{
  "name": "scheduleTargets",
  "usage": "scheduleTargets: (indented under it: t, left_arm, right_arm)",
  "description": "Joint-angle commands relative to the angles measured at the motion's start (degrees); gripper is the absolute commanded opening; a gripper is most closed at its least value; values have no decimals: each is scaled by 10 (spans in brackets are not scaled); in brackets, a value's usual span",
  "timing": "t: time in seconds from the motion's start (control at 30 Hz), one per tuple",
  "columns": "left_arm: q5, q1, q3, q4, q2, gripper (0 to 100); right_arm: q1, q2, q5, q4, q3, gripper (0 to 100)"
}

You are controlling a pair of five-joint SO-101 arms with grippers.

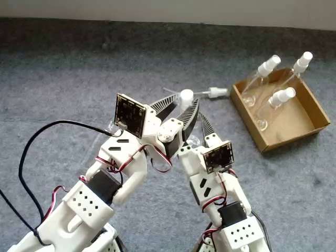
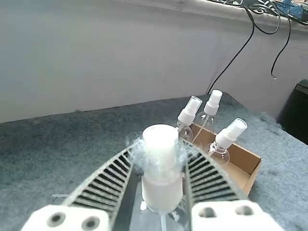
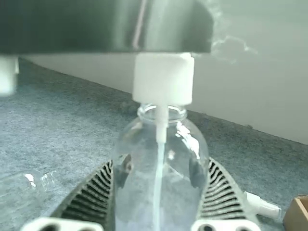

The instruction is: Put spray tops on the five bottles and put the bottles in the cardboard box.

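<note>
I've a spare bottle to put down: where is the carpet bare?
Bare carpet lies beyond the black cable, up to the far wall, and on the near side of the cardboard box. Crowded between the held bottle and the box, where a loose spray top lies.

No text, label, number or sign is legible: the clear bottles (image 1: 261, 79), the cardboard box (image 1: 297, 122) and the circuit boards (image 1: 130, 114) show no readable print.
</note>
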Motion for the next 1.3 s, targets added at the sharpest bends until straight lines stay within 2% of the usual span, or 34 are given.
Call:
scheduleTargets:
  t: [0.0, 0.17, 0.3, 0.47, 0.67, 0.83, 0.9, 1.1, 1.27]
  left_arm:
    - [3, -2, 2, 17, 0, 5]
    - [-2, -6, 1, 17, 0, 8]
    - [-59, 0, 3, 16, 0, 8]
    - [-63, 0, 15, 15, 0, 7]
    - [-63, 0, 45, -38, 0, 8]
    - [-63, 0, 61, -40, 0, 9]
    - [-63, 0, 62, -40, 0, 40]
    - [-61, 0, 59, -40, 0, 244]
    - [-63, -6, 57, -40, -4, 263]
  right_arm:
    - [10, -6, -11, -10, 8, 111]
    - [10, -6, -9, -10, 11, 111]
    - [10, -6, -9, -10, 11, 111]
    - [10, -6, -11, 22, 7, 111]
    - [10, -6, -11, 28, 7, 111]
    - [10, -6, -9, 29, 7, 111]
    - [10, -6, -9, 29, 7, 111]
    - [10, -6, -8, 29, 7, 111]
    - [22, -6, -8, 28, 10, 111]
